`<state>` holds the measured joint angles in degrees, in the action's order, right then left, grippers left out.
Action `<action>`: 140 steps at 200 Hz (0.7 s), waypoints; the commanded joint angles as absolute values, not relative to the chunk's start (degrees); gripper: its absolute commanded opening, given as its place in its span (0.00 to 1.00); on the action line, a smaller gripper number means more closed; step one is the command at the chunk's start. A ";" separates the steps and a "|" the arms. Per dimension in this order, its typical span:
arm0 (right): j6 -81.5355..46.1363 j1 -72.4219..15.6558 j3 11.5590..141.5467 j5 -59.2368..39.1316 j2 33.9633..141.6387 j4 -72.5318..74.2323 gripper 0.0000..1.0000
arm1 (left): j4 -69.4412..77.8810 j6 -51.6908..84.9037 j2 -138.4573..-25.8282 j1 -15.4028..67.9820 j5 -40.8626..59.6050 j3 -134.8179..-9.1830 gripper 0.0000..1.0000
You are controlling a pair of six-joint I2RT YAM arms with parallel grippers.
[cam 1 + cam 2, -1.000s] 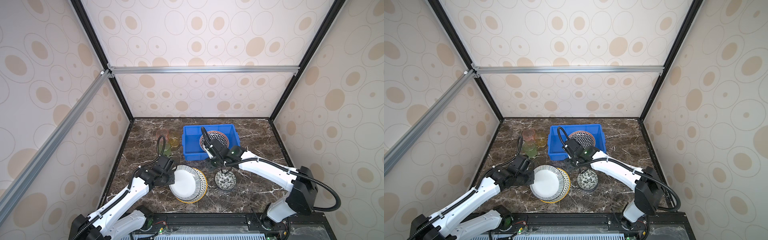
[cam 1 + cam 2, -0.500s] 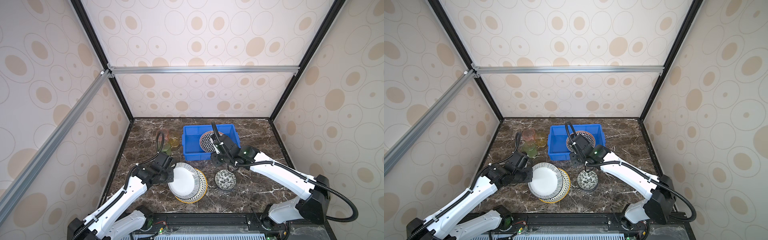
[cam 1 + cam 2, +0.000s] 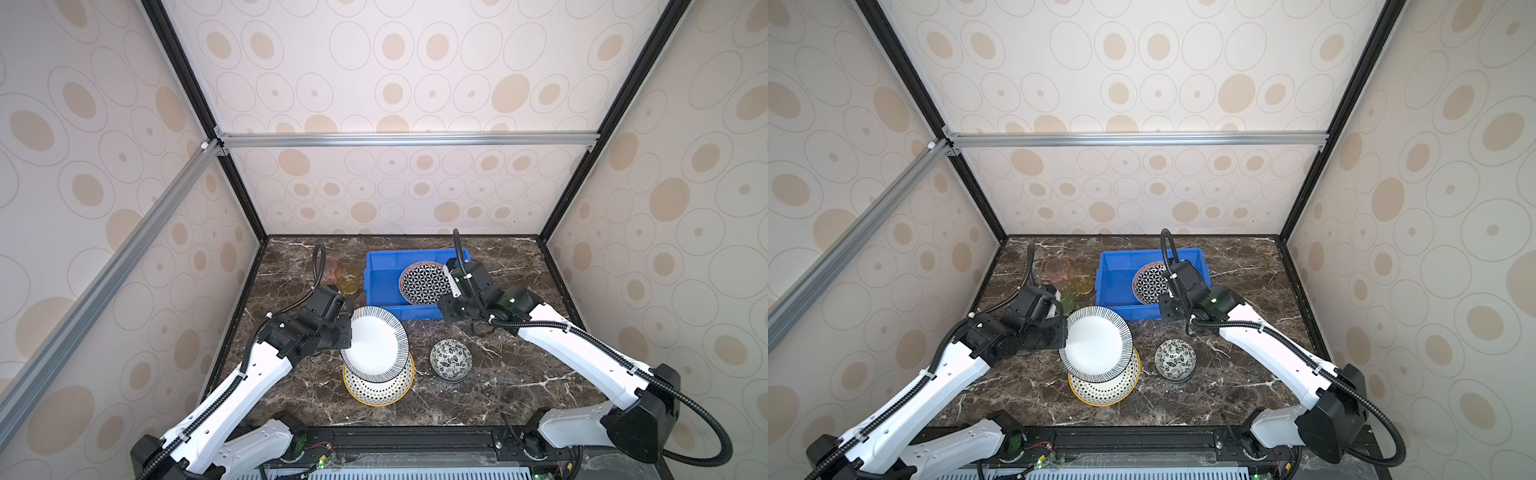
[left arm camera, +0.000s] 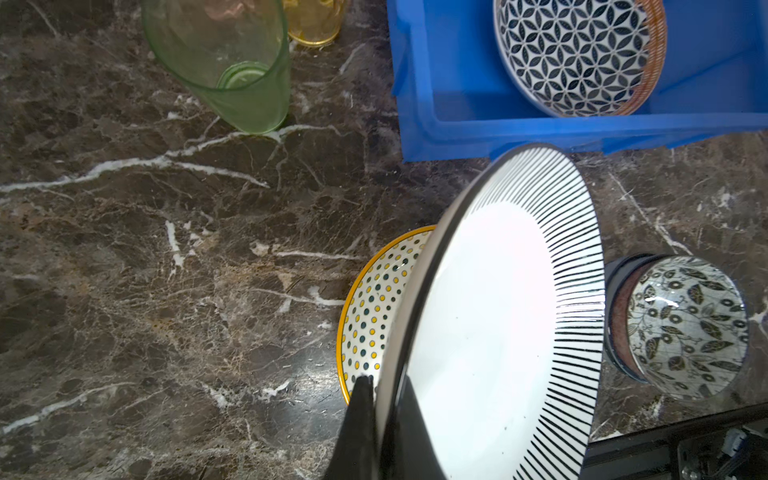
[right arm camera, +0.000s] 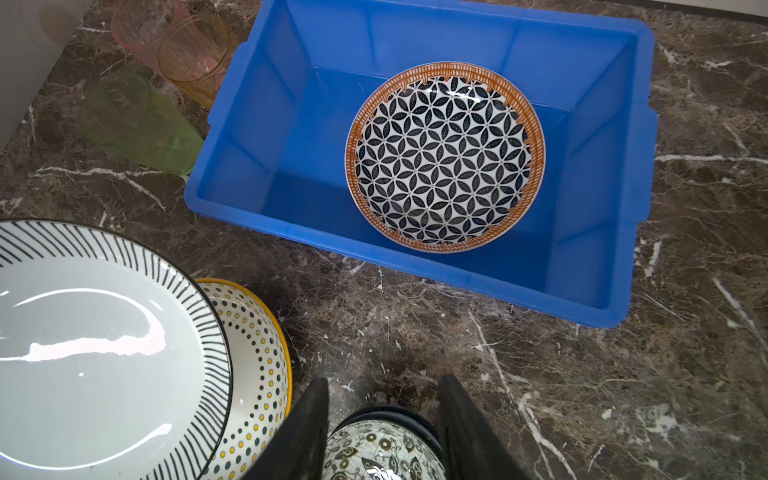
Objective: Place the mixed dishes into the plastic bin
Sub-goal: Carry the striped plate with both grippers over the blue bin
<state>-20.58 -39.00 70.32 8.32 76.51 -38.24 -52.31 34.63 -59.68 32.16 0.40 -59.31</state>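
Note:
The blue plastic bin (image 3: pixel 380 276) stands at the back of the marble table, with a black-white geometric plate (image 3: pixel 424 283) lying in it. My left gripper (image 4: pixel 384 380) is shut on the rim of a striped plate (image 3: pixel 376 347), which hangs tilted over the dotted yellow-rimmed plate (image 3: pixel 379 392). My right gripper (image 5: pixel 383 381) is open and empty, hovering by the bin's front right corner, above and behind a floral black-white bowl (image 3: pixel 451 360). Pink (image 3: pixel 1057 268), amber (image 3: pixel 1080 277) and green (image 3: pixel 1065 297) tumblers stand left of the bin.
The left third of the bin floor (image 5: pixel 307 158) is bare. The tumblers sit close behind my left wrist (image 3: pixel 322 305). Patterned enclosure walls and black frame posts (image 3: pixel 249 208) bound the table on three sides.
My right gripper moved up and to the right and opened wider, leaving the geometric plate inside the bin. My left gripper raised the striped plate slightly toward the bin.

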 commanded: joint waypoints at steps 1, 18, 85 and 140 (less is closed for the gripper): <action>-21.06 -37.80 69.27 7.03 75.02 -38.10 0.46 | -46.86 33.02 -60.80 32.26 2.64 -65.83 0.00; -21.08 -36.69 68.78 6.30 74.71 -37.85 0.46 | -45.77 32.06 -62.82 32.21 2.89 -68.56 0.00; -20.67 -31.99 68.77 3.45 73.50 -36.50 0.46 | -39.02 28.73 -74.27 32.17 5.18 -79.19 0.00; -20.30 -28.58 68.60 1.42 73.04 -35.22 0.46 | -35.18 26.59 -84.64 31.83 6.02 -88.22 0.00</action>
<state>-20.53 -29.54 69.19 2.70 74.43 -36.56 -42.83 27.88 -83.26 32.14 4.01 -81.69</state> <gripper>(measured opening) 0.465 0.084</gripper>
